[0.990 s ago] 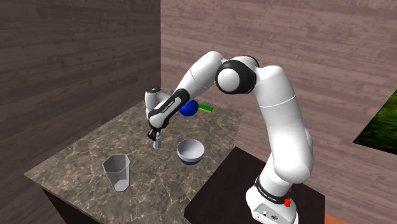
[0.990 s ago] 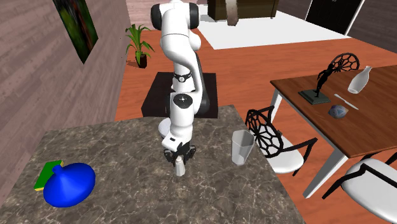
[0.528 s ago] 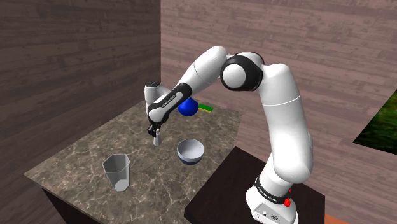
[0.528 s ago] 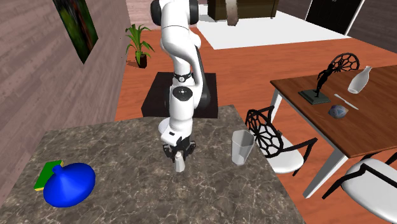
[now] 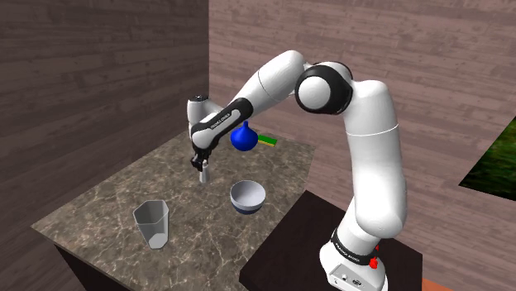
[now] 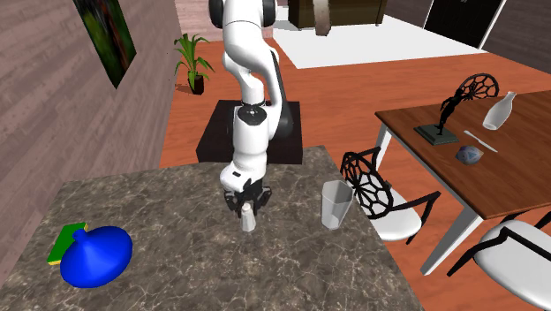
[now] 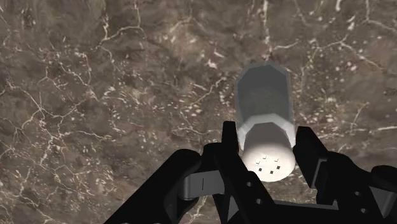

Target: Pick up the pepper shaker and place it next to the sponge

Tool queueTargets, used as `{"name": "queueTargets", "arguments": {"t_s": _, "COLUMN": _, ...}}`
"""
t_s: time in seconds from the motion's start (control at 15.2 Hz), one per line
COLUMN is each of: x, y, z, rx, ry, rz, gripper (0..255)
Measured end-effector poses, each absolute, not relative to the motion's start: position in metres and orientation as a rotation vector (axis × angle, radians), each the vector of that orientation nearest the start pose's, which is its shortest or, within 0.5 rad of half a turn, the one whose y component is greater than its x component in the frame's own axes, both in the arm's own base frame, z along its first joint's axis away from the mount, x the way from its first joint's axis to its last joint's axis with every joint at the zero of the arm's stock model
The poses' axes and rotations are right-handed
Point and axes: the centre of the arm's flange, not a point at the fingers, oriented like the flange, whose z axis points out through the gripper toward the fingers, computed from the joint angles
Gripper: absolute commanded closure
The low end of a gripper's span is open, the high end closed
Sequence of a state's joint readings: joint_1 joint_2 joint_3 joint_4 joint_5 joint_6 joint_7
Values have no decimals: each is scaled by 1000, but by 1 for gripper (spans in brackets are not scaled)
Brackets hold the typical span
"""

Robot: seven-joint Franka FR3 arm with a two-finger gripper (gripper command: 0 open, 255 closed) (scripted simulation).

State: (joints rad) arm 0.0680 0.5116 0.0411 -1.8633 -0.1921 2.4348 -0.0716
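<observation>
Though tiny in shoulder view, gripper (image 7: pixel 269 141) tight on pepper shaker (image 7: pixel 264 95) (cap holes (image 7: pixel 270 167): wrist cam).

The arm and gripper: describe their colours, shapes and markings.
The arm has rounded, glossy white links with dark joints. Black bands near the base and along the forearm carry white lettering, too small to read, and a small red spot sits low on the base. The gripper is mostly black, with two blocky fingers.

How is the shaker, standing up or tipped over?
Upright: the shaker hangs straight down, clasped in the tool, its holed top facing the wrist camera.
</observation>
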Motion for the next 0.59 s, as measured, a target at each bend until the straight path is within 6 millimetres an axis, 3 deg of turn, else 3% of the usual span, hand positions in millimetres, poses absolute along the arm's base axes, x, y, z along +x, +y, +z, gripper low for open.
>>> {"name": "queueTargets", "arguments": {"t_s": 0.59, "x": 643, "y": 68, "z": 295, "rx": -3207, "ry": -513, "rz": -103, "gripper": 255}}
